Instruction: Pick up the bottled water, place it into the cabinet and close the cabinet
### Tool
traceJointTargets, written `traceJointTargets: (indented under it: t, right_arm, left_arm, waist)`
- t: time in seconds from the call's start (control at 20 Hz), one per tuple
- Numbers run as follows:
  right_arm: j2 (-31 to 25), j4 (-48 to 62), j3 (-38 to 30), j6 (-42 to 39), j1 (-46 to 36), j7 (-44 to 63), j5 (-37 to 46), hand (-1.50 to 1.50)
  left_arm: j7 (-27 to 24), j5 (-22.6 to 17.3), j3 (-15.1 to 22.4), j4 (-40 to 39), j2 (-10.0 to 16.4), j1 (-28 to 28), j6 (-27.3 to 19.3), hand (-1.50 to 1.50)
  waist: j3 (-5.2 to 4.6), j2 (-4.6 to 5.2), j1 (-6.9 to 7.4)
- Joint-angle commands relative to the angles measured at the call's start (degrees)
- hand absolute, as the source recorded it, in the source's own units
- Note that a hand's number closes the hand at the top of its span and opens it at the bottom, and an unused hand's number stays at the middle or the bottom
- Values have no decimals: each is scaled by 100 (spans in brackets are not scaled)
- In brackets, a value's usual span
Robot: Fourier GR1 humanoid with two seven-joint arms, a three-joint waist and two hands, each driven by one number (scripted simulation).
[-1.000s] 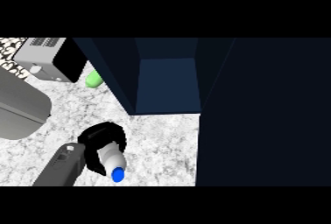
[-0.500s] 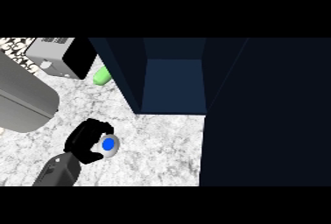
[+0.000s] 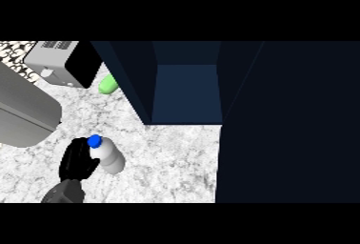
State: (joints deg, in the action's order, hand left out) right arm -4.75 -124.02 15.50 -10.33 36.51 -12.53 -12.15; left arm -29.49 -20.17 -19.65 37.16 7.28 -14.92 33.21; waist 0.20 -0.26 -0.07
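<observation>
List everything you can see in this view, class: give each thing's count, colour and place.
bottle: one, white with a blue cap, lower left, on the counter.
cabinet: one, dark blue, open, from top middle across the right side.
green thing: one, light green, by the cabinet's left wall, partly hidden.
appliance: one, grey and black, top left corner.
grey block: one, grey, left edge; what it is cannot be told.
counter: one, white-grey marbled, under everything.
left robot hand: one, black, lower left, beside the bottle.
</observation>
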Motion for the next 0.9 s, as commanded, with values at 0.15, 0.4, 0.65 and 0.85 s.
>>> traceJointTargets:
  t: [0.15,0.4,0.65,0.85]
  right_arm:
    - [348,-326,794,503,-100,390,576,-150]
    - [-100,-259,190,131,-216,372,-39,-150]
    - [59,-33,362,256,-266,244,42,-150]
    - [-83,-186,546,104,264,-172,102,-150]
  left_arm:
    - [40,-317,62,177,-181,123,208,150]
    - [1284,-620,448,1968,-424,769,-493,150]
    - [1711,-495,842,2735,-684,710,-1027,150]
    - [1432,-576,1748,3283,-724,842,-1960,150]
  waist:
    - [-24,21,-21]
    - [-17,12,12]
    - [-18,14,0]
    - [-19,11,-37]
